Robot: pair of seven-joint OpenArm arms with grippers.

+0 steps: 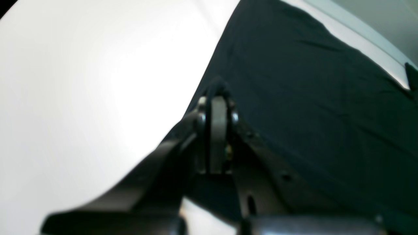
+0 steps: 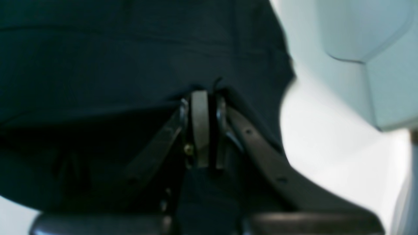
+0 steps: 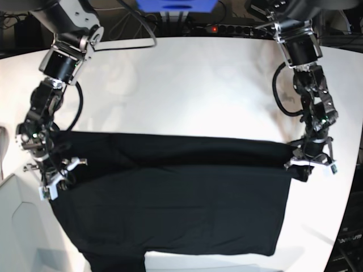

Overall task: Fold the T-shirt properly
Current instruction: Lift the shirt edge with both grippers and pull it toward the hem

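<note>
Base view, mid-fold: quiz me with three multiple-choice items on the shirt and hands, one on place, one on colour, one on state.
1. Where does the T-shirt lie?
A. on the near half of the table
B. at the far edge, by the cables
C. hanging clear off the table

2. What colour is the shirt side that shows?
A. white
B. plain black
C. red

3. How do the left hand and right hand stand?
A. both open above the cloth
B. one open, one shut
C. both shut on the shirt's edges

Answers:
1 A, the cloth spreads toward the near edge, with bare white tabletop beyond it.
2 B, no print shows in any view.
3 C, both wrist views show black cloth pinched between closed fingers.
</note>
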